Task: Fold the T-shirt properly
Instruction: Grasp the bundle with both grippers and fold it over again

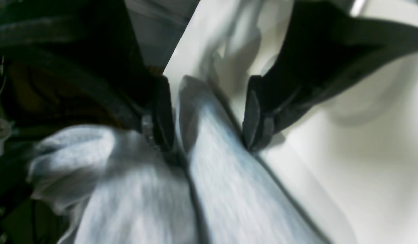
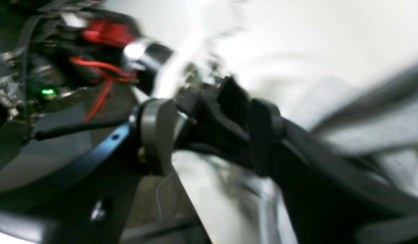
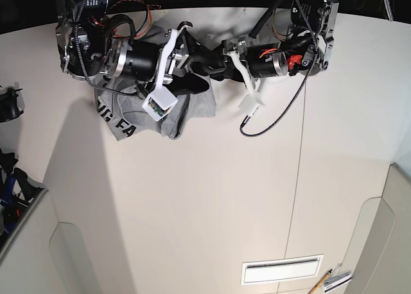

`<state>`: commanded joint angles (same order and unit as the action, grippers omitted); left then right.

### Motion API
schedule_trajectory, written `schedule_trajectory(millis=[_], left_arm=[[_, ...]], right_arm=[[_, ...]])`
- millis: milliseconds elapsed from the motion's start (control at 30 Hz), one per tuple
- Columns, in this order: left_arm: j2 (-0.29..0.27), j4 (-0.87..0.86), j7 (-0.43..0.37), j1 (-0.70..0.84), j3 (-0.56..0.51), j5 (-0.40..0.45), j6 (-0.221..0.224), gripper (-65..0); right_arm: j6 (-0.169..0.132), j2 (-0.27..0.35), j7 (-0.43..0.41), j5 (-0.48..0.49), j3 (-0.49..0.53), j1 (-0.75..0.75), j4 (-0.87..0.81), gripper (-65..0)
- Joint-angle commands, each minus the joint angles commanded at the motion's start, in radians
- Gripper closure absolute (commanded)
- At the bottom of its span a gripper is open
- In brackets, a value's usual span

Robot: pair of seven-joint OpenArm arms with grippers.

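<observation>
- The T-shirt (image 3: 128, 117) lies bunched at the far edge of the white tabletop (image 3: 212, 204), under the two arms, with part of its black lettering showing at the left of the base view; it is far from flat, so the fold itself looks not yet begun.
- The left hand (image 1: 209, 112) has its two dark fingers (image 1: 253, 115) set apart, with a ridge of grey cloth standing up between them. The cloth touches or nearly touches the finger on the left of the wrist view, while a gap shows beside the other, so the hand reads as parted around the fabric, not clamped on it.
- That ridge probably sits there because a raised pleat is easier to pinch than cloth lying flat.
- The right hand (image 3: 209, 66) reaches in from the other side and meets the left over the heap, likely to take a second edge. Its wrist view is too blurred, and whether it is parted or closed cannot be told.
- Both arms crowd the same spot, so a tangle of cloth is a fair worry.
</observation>
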<state>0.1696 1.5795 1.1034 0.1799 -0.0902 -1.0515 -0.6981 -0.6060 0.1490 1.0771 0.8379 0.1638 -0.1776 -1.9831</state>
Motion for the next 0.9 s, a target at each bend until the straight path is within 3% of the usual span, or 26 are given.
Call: schedule_trajectory(millis=[133,300,367,433,467,633,767,900], left_arm=[[0.052,0.006,0.001,0.0,0.0,-0.036,0.0,-35.9],[0.131,0.067,0.066,0.002,0.001,-0.121,0.0,-35.9],[0.159,0.117,0.068,0.006,0.001,-0.125,0.0,-35.9],[0.178,0.157,0.068,0.01,0.001,-0.127,0.0,-35.9],[0.181,0.166,0.068,0.012,0.001,-0.127,0.0,-35.9],[0.177,0.167,0.068,0.012,0.001,-0.126,0.0,-35.9],[0.177,0.166,0.059,0.021,0.001,-0.111,0.0,-35.9],[0.176,0.164,-0.011,0.06,0.001,-0.034,0.0,-35.9]], right_arm=[[0.0,-0.002,0.002,-0.009,0.077,0.0,-0.073,-34.3],[0.013,-0.014,0.015,-0.087,0.046,0.0,-0.206,-33.7],[0.035,-0.014,-0.004,-0.132,-0.016,0.0,-0.216,-21.9],[0.038,-0.014,-0.012,-0.165,-0.098,0.0,-0.216,-1.5],[0.037,-0.014,-0.013,-0.18,-0.141,0.0,-0.214,0.0],[0.037,-0.014,-0.075,-0.202,-0.299,0.0,-0.1,0.0],[0.033,-0.014,-0.121,-0.203,-0.305,0.01,0.044,0.0],[0.033,-0.014,-0.139,-0.203,-0.282,0.086,0.203,0.0]])
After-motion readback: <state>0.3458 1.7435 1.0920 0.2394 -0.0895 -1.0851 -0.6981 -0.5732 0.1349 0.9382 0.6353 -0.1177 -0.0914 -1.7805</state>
